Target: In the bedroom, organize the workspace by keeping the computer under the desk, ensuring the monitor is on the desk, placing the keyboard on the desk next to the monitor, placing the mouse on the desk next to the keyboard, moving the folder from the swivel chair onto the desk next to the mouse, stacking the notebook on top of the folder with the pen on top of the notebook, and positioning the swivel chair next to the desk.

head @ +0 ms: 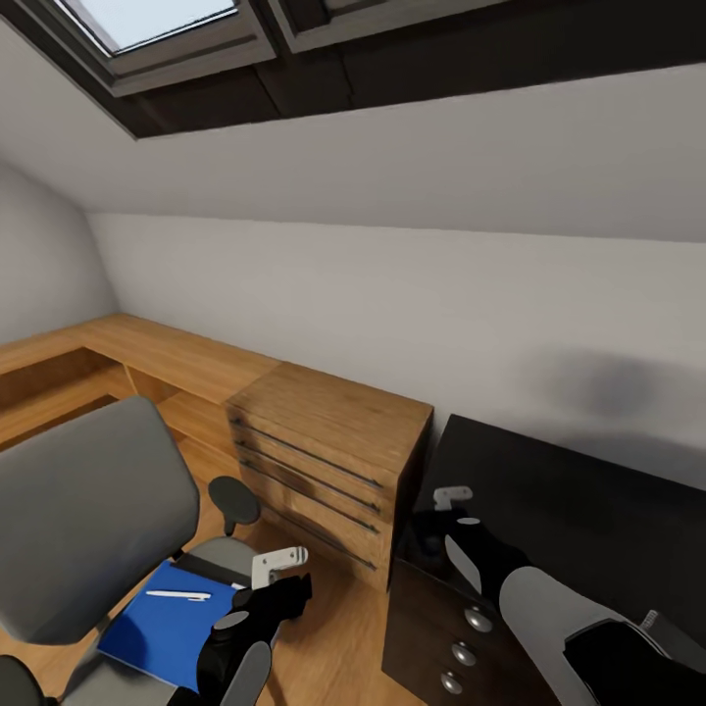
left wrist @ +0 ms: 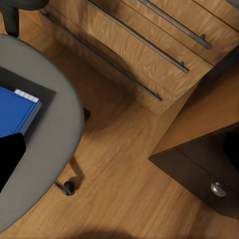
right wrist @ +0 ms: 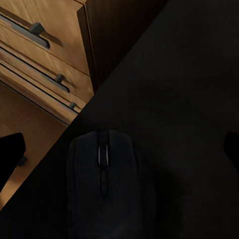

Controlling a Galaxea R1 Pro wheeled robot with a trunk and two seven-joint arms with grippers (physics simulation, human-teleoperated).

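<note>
Right wrist view shows the mouse (right wrist: 102, 179) on the desk (right wrist: 189, 99), between our open right gripper's (right wrist: 119, 154) fingers. Our left gripper (head: 277, 566) hovers beside the folder (head: 167, 623); its state we cannot tell.

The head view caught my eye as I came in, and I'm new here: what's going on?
A two-armed robot is tidying a bedroom workspace. Its left gripper hovers over the swivel chair, where the blue folder lies on the seat with a white pen on it. Its right gripper hangs over the black desk, above the dark mouse. Neither gripper holds anything; both look open.
</note>
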